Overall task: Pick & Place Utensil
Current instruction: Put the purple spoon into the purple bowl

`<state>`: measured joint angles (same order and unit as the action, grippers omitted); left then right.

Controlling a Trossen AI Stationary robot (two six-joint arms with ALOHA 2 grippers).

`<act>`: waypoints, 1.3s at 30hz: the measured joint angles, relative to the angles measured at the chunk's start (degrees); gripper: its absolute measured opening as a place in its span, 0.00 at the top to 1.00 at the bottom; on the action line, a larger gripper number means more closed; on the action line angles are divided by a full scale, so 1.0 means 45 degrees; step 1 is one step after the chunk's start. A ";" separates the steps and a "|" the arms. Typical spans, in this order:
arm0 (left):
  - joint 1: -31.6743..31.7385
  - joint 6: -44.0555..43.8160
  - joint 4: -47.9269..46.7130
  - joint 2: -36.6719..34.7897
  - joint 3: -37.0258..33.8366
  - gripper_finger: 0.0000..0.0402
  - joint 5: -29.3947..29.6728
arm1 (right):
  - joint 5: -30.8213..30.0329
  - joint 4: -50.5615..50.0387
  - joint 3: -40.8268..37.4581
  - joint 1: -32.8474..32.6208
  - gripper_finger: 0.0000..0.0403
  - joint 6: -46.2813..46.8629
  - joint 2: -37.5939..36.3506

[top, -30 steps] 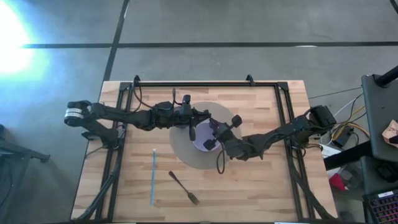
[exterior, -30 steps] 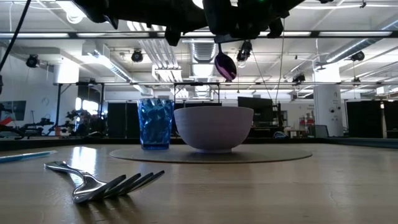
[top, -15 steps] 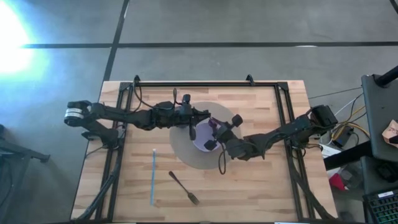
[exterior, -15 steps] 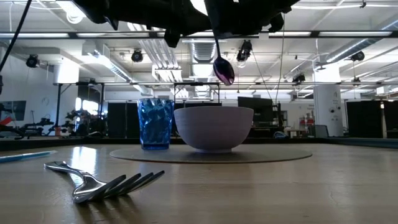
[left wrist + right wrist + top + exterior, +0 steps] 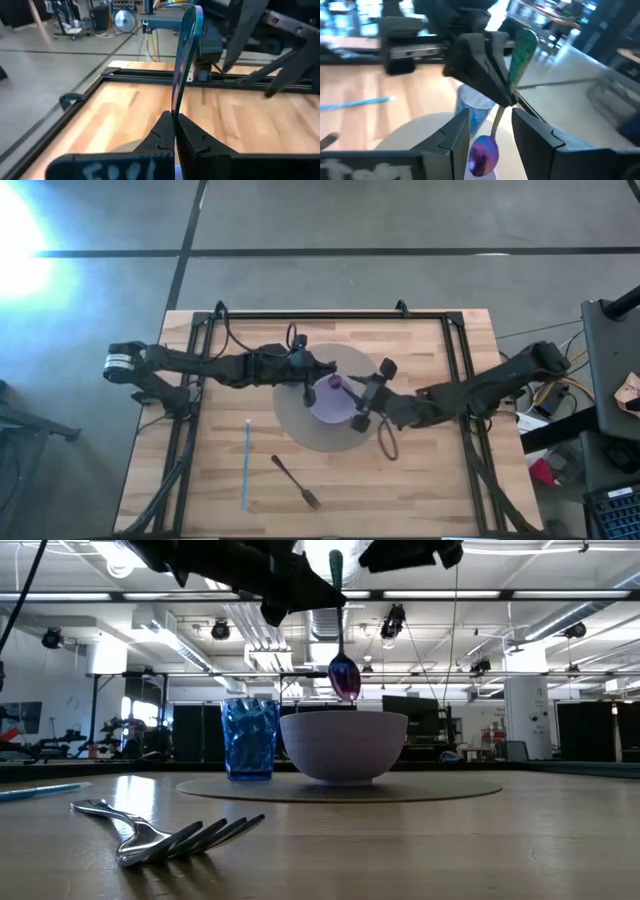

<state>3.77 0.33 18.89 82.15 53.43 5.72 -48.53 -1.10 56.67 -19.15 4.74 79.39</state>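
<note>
A spoon [image 5: 343, 675] with an iridescent purple bowl hangs upright, bowl end down, just above the pale bowl [image 5: 343, 745] on the round grey mat [image 5: 420, 788]. My left gripper [image 5: 174, 117] reaches in from the table's left and is shut on the spoon's handle; in the high view it [image 5: 308, 380] is at the bowl's far-left rim. My right gripper [image 5: 490, 132] stands open on the bowl's right side [image 5: 362, 406], its fingers either side of the spoon but clear of it. My left gripper pinches the spoon's thin handle [image 5: 175, 107] between its two fingers, partway along, with the handle's free end [image 5: 194, 15] sticking out above them. The fingers come from the table's left and lie across the handle. The spoon hangs lifted clear, its bowl end [image 5: 482, 155] below.
A blue faceted cup [image 5: 249, 738] stands on the mat left of the bowl. A metal fork [image 5: 297, 482] and a blue straw [image 5: 246, 463] lie on the wooden table toward its near edge. Black frame rails [image 5: 330, 315] border the table.
My right gripper has opened, let go of the spoon and drawn back toward the table's right edge. The spoon, held by my left gripper alone now, has swung from tilted to nearly upright and hangs lower, closer over the bowl.
</note>
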 joint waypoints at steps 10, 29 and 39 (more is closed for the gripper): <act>-0.0005 -0.0099 -0.0329 0.0000 0.0210 1.00 -0.2173 | 0.2801 0.0006 -0.0269 0.0228 0.68 -0.2727 -0.1661; -0.0005 0.0989 -0.0347 0.0000 0.0219 1.00 -0.2622 | 0.4802 0.2016 -0.0294 0.2092 0.62 -0.2728 -0.0782; -0.0005 0.1003 -0.0324 0.0000 0.0214 1.00 -0.2712 | 0.5794 0.3033 -0.0180 0.2448 0.66 -0.2721 -0.0184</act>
<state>3.75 4.84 17.43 82.15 54.39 -6.49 -22.46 12.55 55.87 -8.13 -7.50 78.57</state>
